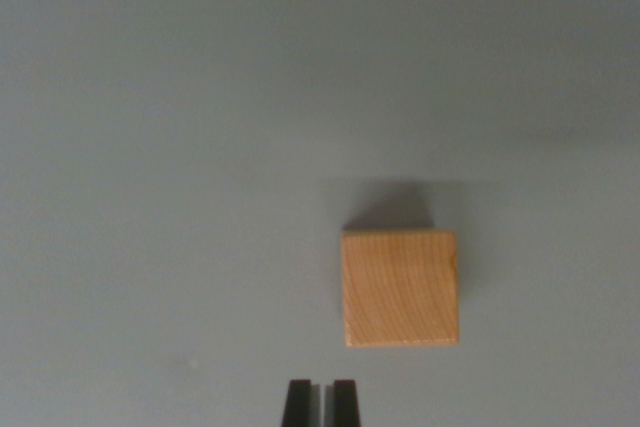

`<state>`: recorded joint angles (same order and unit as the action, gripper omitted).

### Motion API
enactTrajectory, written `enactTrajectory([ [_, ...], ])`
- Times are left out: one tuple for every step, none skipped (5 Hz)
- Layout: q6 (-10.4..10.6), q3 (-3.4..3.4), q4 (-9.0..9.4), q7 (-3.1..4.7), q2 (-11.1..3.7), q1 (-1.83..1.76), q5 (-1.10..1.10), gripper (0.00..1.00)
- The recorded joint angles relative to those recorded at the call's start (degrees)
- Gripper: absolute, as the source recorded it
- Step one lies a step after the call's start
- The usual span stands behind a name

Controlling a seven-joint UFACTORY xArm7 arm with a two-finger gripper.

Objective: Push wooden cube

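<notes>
Nearly closed on nothing, the gripper (320, 402) sits just below the wooden cube (400, 288), square-on upon a plain grey table (150, 197).

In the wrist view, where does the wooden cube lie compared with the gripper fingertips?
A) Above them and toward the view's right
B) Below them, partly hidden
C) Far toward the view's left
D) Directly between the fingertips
A: the wooden cube sits higher in the picture and right of the gripper, with bare grey surface between them.
</notes>
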<state>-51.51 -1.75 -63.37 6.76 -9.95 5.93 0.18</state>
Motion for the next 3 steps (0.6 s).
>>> enactTrajectory([
  [0.00,0.00,0.00,0.00,0.00,0.00,0.00,0.00],
  [2.53,-0.23,2.00,0.62,-0.62,0.27,-0.17,0.00],
  [2.53,-0.23,2.00,0.62,-0.62,0.27,-0.17,0.00],
])
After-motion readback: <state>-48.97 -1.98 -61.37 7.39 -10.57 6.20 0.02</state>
